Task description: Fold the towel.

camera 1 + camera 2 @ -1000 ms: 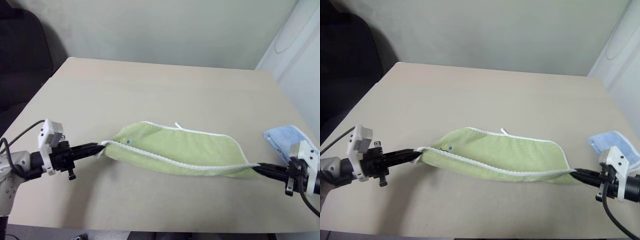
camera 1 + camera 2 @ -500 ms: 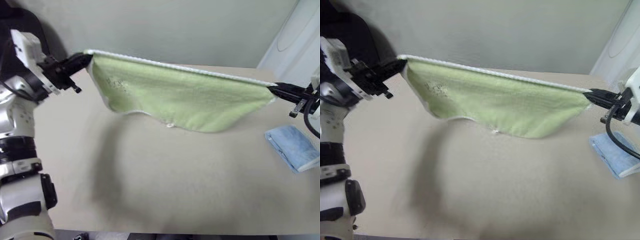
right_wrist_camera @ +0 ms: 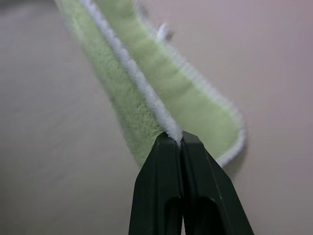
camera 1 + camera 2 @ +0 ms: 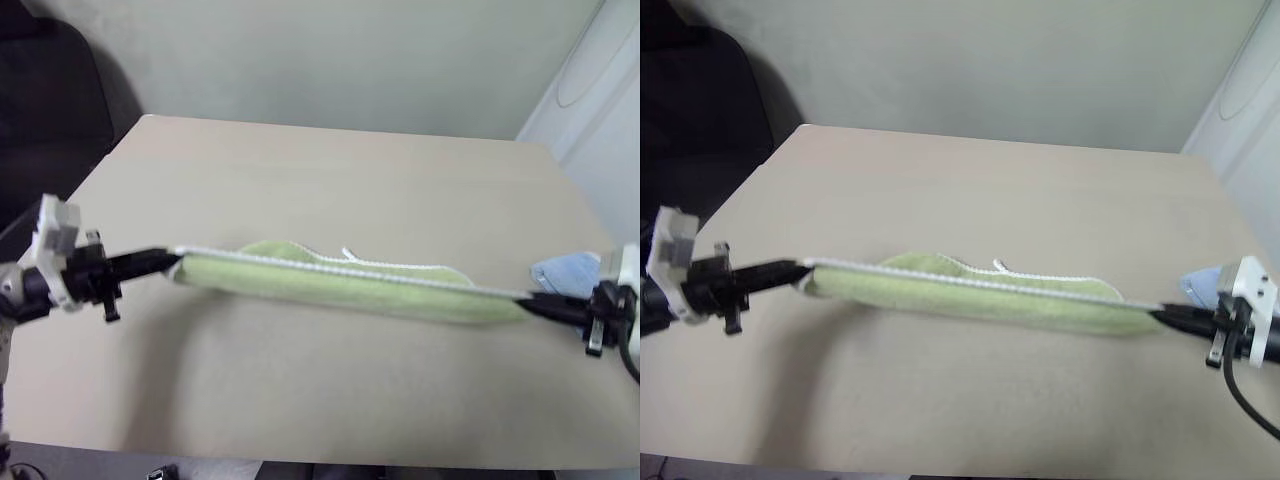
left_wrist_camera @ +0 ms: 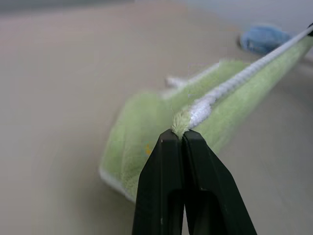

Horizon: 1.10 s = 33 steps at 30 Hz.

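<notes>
The towel (image 4: pixel 350 288) hung stretched low over the bench (image 4: pixel 330 180), its lower part resting there, each end pinched by the left gripper (image 4: pixel 172 262) and right gripper (image 4: pixel 527 298). Mid-fold, the next move probably called for laying the held edge flat, aligned, before releasing.

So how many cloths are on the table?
2. The light green towel is stretched across the middle of the table, pinched at each end by the left gripper and right gripper. The light blue cloth lies behind the right gripper, partly hidden.
</notes>
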Tool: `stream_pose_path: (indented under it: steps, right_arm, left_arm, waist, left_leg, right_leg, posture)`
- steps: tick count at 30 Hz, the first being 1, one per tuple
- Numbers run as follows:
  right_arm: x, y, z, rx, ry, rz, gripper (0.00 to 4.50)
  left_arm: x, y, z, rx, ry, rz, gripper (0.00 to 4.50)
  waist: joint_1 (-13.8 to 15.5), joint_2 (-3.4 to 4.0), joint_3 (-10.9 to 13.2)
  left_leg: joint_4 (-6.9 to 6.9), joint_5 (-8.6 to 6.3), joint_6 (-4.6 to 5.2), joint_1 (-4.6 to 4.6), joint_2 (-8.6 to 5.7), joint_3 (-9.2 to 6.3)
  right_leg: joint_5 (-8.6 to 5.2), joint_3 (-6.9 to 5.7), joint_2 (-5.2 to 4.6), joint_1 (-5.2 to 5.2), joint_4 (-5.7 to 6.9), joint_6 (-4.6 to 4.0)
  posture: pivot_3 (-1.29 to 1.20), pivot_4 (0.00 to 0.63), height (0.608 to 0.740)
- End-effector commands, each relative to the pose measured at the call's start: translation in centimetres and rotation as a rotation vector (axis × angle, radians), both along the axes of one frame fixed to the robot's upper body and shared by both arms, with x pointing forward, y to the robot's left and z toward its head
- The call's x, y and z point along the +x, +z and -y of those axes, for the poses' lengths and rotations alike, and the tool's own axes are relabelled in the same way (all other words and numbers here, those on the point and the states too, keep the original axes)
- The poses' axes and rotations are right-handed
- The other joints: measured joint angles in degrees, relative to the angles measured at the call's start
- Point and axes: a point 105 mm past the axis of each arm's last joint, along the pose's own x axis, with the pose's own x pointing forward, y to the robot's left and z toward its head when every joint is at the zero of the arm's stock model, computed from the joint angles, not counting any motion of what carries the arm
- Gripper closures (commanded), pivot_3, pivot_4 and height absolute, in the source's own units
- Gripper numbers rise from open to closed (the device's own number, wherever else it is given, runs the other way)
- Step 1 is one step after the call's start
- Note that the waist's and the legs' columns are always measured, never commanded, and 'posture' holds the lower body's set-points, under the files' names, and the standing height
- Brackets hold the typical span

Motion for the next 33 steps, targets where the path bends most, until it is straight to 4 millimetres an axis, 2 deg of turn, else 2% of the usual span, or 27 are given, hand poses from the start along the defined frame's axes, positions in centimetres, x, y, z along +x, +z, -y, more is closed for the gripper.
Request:
stream_pose_path:
  steps: [1, 3, 5, 7, 9, 12, 14, 18, 20, 24, 25, 28, 30, 32, 33]
  right_arm:
    - [-0.4, -0.2, 0.5, -0.048, 0.014, -0.004, 4.48]
    - [0.0, -0.6, 0.5, -0.045, 0.004, -0.004, 4.48]
    - [0.9, -0.9, 0.6, -0.062, -0.018, 0.019, 4.48]
    - [2.6, -1.1, 1.1, -0.097, -0.068, 0.054, 4.48]
    - [4.7, -1.1, 1.7, -0.129, -0.128, 0.114, 4.48]
    - [7.3, -1.1, 1.8, -0.148, -0.165, 0.163, 4.48]
    - [9.1, -1.5, 1.5, -0.165, -0.164, 0.179, 4.48]
    - [11.9, -2.8, 1.2, -0.203, -0.183, 0.175, 4.48]
    - [12.9, -3.5, 1.1, -0.218, -0.195, 0.158, 4.48]
    - [13.4, -4.9, 0.8, -0.24, -0.18, 0.125, 4.48]
    - [13.6, -4.9, 0.9, -0.232, -0.191, 0.122, 4.06]
    - [13.7, -4.6, 1.1, -0.209, -0.204, 0.128, 3.2]
    - [13.7, -3.3, 1.3, -0.18, -0.235, 0.193, 2.47]
    - [13.6, -1.9, 2.2, -0.137, -0.316, 0.256, 1.77]
    - [13.5, -1.5, 2.6, -0.122, -0.345, 0.266, 1.41]
  left_arm:
    - [-1.0, 0.2, 0.8, 0.05, -0.033, 0.011, 4.5]
    - [-1.0, -0.5, 0.9, 0.045, -0.016, 0.003, 4.5]
    - [0.1, -0.8, 0.8, 0.037, 0.039, 0.017, 4.5]
    - [1.8, -0.9, 0.4, 0.055, 0.105, 0.048, 4.5]
    - [3.4, -0.6, 0.0, 0.066, 0.168, 0.086, 4.5]
    - [6.0, -0.7, -0.9, 0.085, 0.264, 0.116, 4.5]
    - [7.6, -1.3, -1.4, 0.122, 0.313, 0.119, 4.5]
    - [9.8, -2.5, -1.3, 0.182, 0.359, 0.124, 4.5]
    - [10.5, -3.3, -0.9, 0.205, 0.357, 0.107, 4.5]
    - [10.6, -4.5, 0.3, 0.216, 0.299, 0.078, 4.5]
    - [10.5, -4.5, 0.5, 0.199, 0.288, 0.073, 4.03]
    - [10.3, -4.4, 0.7, 0.181, 0.275, 0.073, 3.13]
    - [9.9, -4.2, 0.1, 0.186, 0.294, 0.084, 2.39]
    - [9.7, -3.3, -0.6, 0.138, 0.338, 0.12, 1.7]
    - [9.6, -2.9, -0.9, 0.108, 0.359, 0.131, 1.67]
  waist:
    - [0.0, -0.05, 0.0]
    - [0.0, -0.05, -0.1]
    - [-0.1, -0.01, -0.1]
    - [-0.1, 0.0, -0.1]
    - [0.0, 0.02, -0.1]
    - [0.0, 0.05, -0.1]
    - [0.0, 0.07, -0.1]
    - [0.0, 0.08, -0.1]
    - [0.0, 0.1, -0.1]
    - [0.2, 0.1, -0.1]
    - [0.2, 0.1, -0.1]
    - [0.3, 0.1, -0.1]
    - [0.2, 0.11, -0.1]
    - [0.2, 0.16, -0.1]
    - [0.2, 0.15, -0.1]
  left_leg:
    - [0.0, 0.0, 0.0, -0.02, 0.0, 0.0]
    - [-0.01, 0.0, -0.01, -0.01, 0.01, 0.01]
    - [-0.01, 0.0, -0.01, 0.02, 0.01, 0.03]
    - [-0.01, 0.0, -0.01, 0.05, 0.02, 0.03]
    - [0.03, 0.07, 0.01, 0.07, 0.02, 0.04]
    - [0.05, 0.09, 0.08, 0.1, 0.0, 0.07]
    - [0.05, 0.37, 0.59, 0.13, 0.01, 0.08]
    - [-0.02, 0.45, 0.68, 0.22, 0.06, 0.03]
    - [0.0, 0.47, 0.7, 0.24, 0.06, 0.03]
    - [0.0, 0.51, 0.74, 0.22, 0.05, 0.03]
    - [0.0, 0.51, 0.74, 0.22, 0.05, 0.02]
    - [0.0, 0.51, 0.74, 0.21, 0.04, 0.03]
    - [0.0, 0.5, 0.73, 0.21, 0.04, 0.03]
    - [0.0, 0.5, 0.71, 0.22, 0.04, 0.04]
    - [-0.02, 0.49, 0.7, 0.21, 0.04, 0.03]
  right_leg:
    - [0.0, 0.0, 0.0, -0.02, 0.01, -0.01]
    - [0.01, 0.0, 0.0, -0.05, 0.02, -0.01]
    - [0.0, 0.0, 0.0, -0.06, 0.05, -0.01]
    - [0.04, 0.0, 0.0, -0.06, 0.08, -0.06]
    - [0.36, 0.0, -0.02, -0.05, 0.13, -0.57]
    - [0.68, -0.02, -0.05, -0.05, 0.17, -0.82]
    - [0.92, -0.05, -0.06, -0.03, 0.15, -0.59]
    - [1.18, -0.13, -0.05, 0.02, -0.04, -0.13]
    - [1.3, -0.13, -0.06, 0.05, -0.08, 0.07]
    - [1.46, -0.15, -0.1, 0.09, -0.16, 0.3]
    - [1.46, -0.16, -0.1, 0.1, -0.16, 0.3]
    - [1.47, -0.16, -0.11, 0.1, -0.16, 0.28]
    - [1.47, -0.16, -0.11, 0.11, -0.15, 0.28]
    - [1.47, -0.16, -0.1, 0.1, -0.15, 0.28]
    - [1.46, -0.16, -0.1, 0.1, -0.16, 0.27]
  posture:
    - [0.0, 0.15, 0.74]
    - [0.0, 0.15, 0.74]
    - [0.0, 0.15, 0.74]
    - [0.0, 0.15, 0.74]
    - [0.0, 0.15, 0.74]
    - [0.0, 0.15, 0.74]
    - [0.0, 0.15, 0.74]
    - [0.0, 0.15, 0.74]
    - [0.0, 0.15, 0.74]
    - [0.0, 0.15, 0.74]
    - [0.0, 0.15, 0.74]
    - [0.0, 0.15, 0.74]
    - [0.0, 0.15, 0.74]
    - [0.0, 0.15, 0.74]
    - [0.0, 0.15, 0.74]
